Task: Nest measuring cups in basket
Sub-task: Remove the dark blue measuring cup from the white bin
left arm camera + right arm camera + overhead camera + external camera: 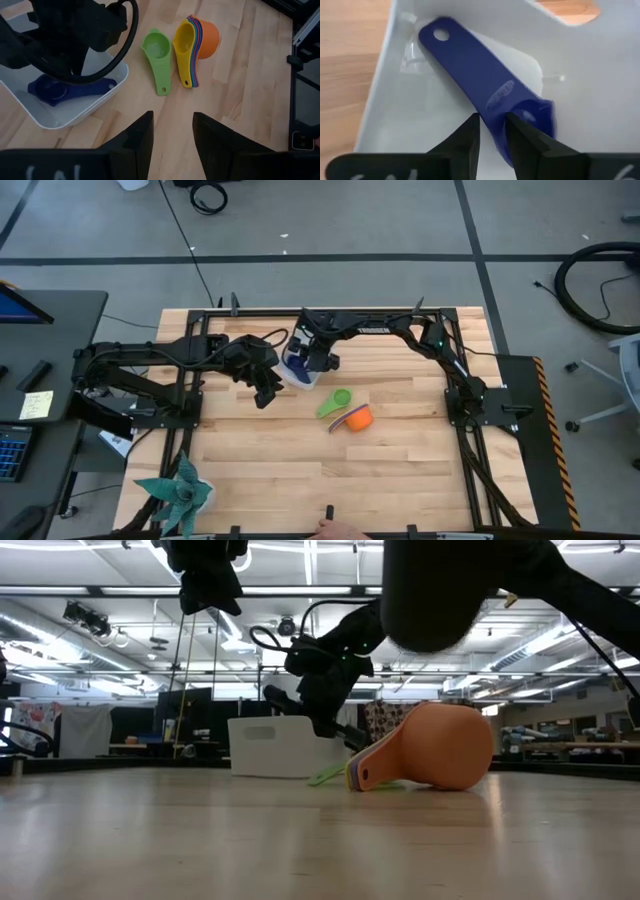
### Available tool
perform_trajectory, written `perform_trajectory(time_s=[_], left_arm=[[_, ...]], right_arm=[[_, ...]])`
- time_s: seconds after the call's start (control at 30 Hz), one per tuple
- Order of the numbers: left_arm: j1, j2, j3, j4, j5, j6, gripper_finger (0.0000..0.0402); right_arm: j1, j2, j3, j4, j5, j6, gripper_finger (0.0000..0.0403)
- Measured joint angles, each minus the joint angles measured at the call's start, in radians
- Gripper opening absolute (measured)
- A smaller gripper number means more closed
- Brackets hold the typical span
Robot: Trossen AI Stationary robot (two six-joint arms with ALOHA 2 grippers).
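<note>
The white basket (291, 366) sits at the table's far middle. My right gripper (493, 134) reaches down into the basket (380, 85) and is closing on the dark blue measuring cup (470, 65). A green cup (156, 50) lies on the wood, mouth up, between the basket (75, 112) and a nested stack of cups (197, 42). The stack lies on its side, orange outermost and yellow innermost. My left gripper (172, 131) is open and hovers near the basket's left-near corner (268, 392), its fingers pointing toward the green cup and touching nothing. My right gripper is closing on the dark blue cup where the handle meets the bowl (496, 117), coming from above and pointing down into the basket. The handle's free end with its hole (440, 35) points away from the fingers. The cup (65, 90) sits low inside the basket, its handle about level.
Bare wood lies near and to the right of the cups (400, 470). A small potted plant (182, 495) stands at the near left corner. Both arm bases and black frame rails border the table's left and right sides.
</note>
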Motion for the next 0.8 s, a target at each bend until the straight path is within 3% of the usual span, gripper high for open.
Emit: perform_trajectory(time_s=[0.17, 0.3, 0.6, 0.8], left_arm=[[0.000, 0.000, 0.000, 0.000, 0.000, 0.000, 0.0141], [0.000, 0.000, 0.000, 0.000, 0.000, 0.000, 0.0141], [0.000, 0.000, 0.000, 0.000, 0.001, 0.001, 0.0141], [0.000, 0.000, 0.000, 0.000, 0.001, 0.000, 0.0141]], right_arm=[[0.001, -0.004, -0.030, 0.058, 0.016, 0.012, 0.0085], [0.001, -0.001, -0.033, 0.112, 0.033, 0.114, 0.0073], [0.002, 0.000, -0.033, 0.168, 0.040, 0.204, 0.0017], [0.010, 0.000, -0.033, 0.180, 0.068, 0.241, 0.0017]])
